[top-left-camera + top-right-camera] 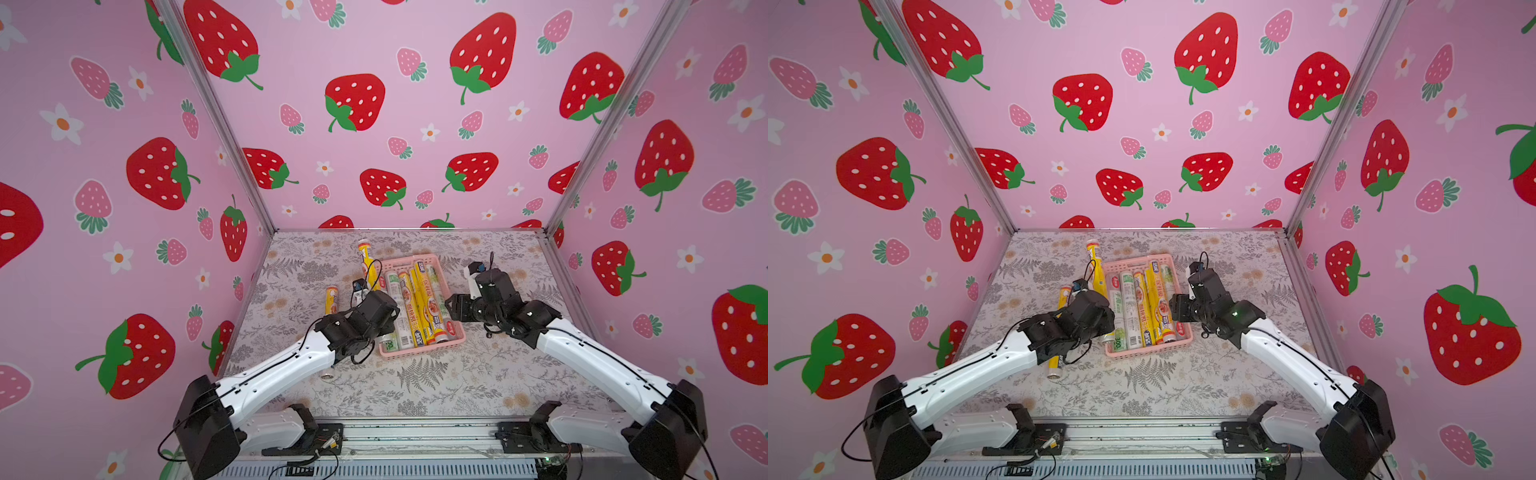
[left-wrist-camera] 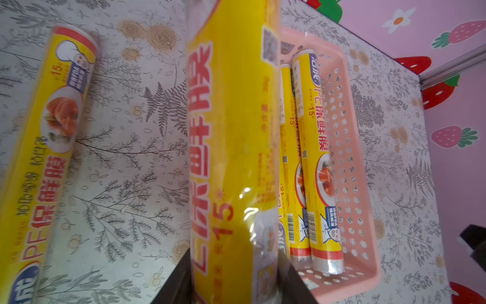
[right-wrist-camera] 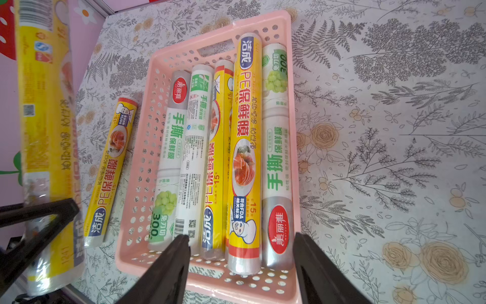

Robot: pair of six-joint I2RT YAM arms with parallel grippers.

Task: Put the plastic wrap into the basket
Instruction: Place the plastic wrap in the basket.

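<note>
Left of centre in a top view, one loose yellow roll [image 1: 331, 300] is lying on the flowery table [image 1: 457, 386], partly hidden under the left arm. Just right of it, the left fingers [image 2: 172, 287] are pinching a second yellow roll [image 1: 368, 266] tight. They are holding it up beside the left wall of the pink basket [image 1: 415, 352], its far end poking out past the wrist. In the middle, the basket is sitting with yellow and white rolls [image 3: 244, 152] packed side by side along its length. At its right edge, the right fingers [image 3: 168, 263] are hovering spread apart, gripping nothing.
</note>
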